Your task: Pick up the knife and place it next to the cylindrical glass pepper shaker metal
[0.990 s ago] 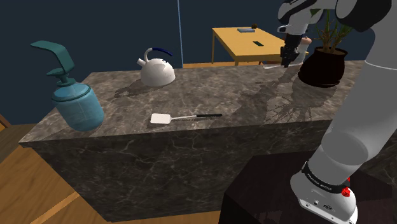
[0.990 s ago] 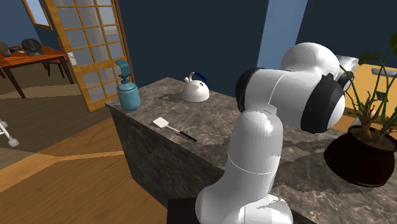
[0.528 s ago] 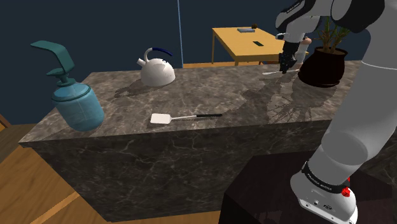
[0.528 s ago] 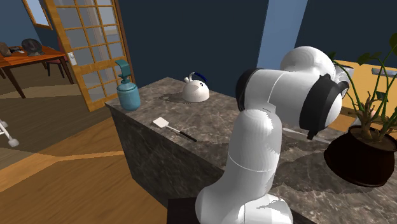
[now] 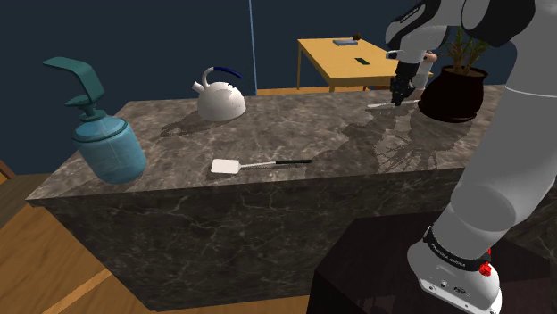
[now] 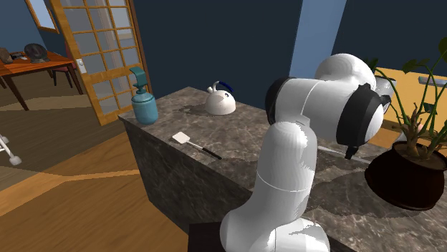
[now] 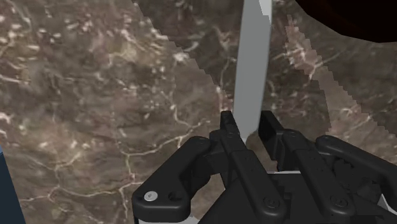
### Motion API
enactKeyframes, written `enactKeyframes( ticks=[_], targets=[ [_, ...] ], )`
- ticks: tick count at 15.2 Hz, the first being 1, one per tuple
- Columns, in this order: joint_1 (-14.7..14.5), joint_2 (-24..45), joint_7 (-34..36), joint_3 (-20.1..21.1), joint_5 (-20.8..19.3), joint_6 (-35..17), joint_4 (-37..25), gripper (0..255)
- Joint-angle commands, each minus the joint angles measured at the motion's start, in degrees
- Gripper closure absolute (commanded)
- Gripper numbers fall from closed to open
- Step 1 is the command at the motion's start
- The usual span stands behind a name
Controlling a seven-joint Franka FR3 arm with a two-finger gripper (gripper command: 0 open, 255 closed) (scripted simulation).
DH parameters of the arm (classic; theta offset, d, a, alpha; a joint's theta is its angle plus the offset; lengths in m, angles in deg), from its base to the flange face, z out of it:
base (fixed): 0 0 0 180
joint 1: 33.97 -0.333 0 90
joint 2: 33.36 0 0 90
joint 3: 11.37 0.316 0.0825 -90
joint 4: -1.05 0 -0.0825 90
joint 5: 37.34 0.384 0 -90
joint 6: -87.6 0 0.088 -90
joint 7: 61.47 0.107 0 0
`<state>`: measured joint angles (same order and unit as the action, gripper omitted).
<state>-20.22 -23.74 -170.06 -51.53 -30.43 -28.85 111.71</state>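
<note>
The knife [image 5: 382, 104] is a pale grey blade lying flat just over the dark marble counter [image 5: 312, 134], at its far right end. My gripper [image 5: 399, 93] is shut on it. In the wrist view the two black fingers [image 7: 229, 127] clasp the blade [image 7: 253, 63], which runs straight out ahead of the gripper [image 7: 248, 125]. A small pale thing, apparently the pepper shaker [image 5: 430, 57], peeks out behind my hand beside the pot and is mostly hidden. In the second exterior view the gripper [image 6: 350, 152] hangs low behind the big white arm.
A dark pot with a plant [image 5: 453, 94] [image 6: 405, 175] stands right beside the gripper. A white kettle [image 5: 221, 100], a white spatula [image 5: 259, 165] and a teal dispenser bottle [image 5: 107, 143] sit further along the counter. A yellow table [image 5: 344, 58] stands beyond.
The gripper has come down toward the counter with the knife in it, shifting slightly away from the pot. Nothing else has moved.
</note>
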Motion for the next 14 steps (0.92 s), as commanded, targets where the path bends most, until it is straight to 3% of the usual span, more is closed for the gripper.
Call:
enactKeyframes(
  ticks=[1, 2, 7, 11, 14],
  targets=[
    [0.0, 0.0, 0.0, 0.0, 0.0, 0.0, 0.0, 255],
    [0.0, 0.0, 0.0, 0.0, 0.0, 0.0, 0.0, 0],
    [0.0, 0.0, 0.0, 0.0, 0.0, 0.0, 0.0, 0],
    [-0.36, -2.18, 1.23, -0.36, -1.79, 6.8, -5.19, 0],
    [-0.35, -2.18, 1.24, -0.36, -1.79, 6.8, -5.19, 0]
  ],
)
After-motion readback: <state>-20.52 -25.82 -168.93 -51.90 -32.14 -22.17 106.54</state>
